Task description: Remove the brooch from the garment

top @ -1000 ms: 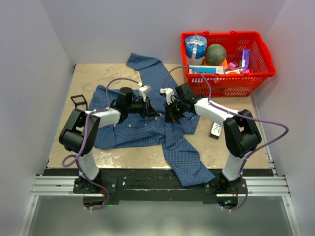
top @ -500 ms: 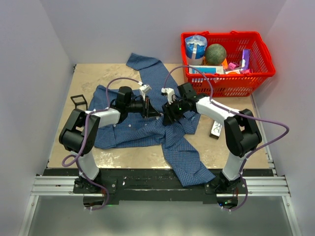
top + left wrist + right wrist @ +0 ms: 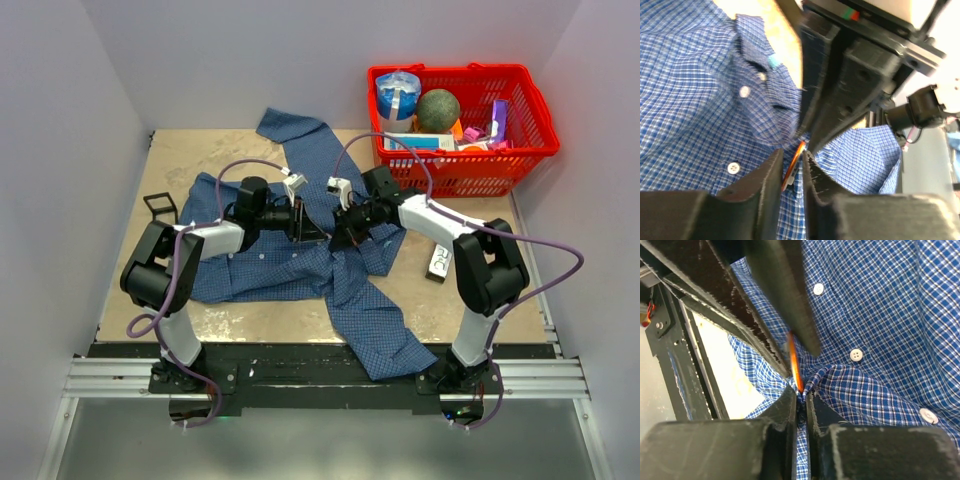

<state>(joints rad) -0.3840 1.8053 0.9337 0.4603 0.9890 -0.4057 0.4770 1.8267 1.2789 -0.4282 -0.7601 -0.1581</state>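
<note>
Two end effectors meet tip to tip over the blue fine-checked button-up shirt [image 3: 270,272] spread on the tan counter [image 3: 190,160]. We see the left end effector [image 3: 793,156] with its jaws a little apart, and the tiny orange-brown round brooch [image 3: 793,172] stands edge-on in the gap, close to the shirt's white buttons [image 3: 856,355]. We see the right end effector [image 3: 801,396] nearly closed, pinching a puckered fold of the shirt right at the brooch's lower end.
</note>
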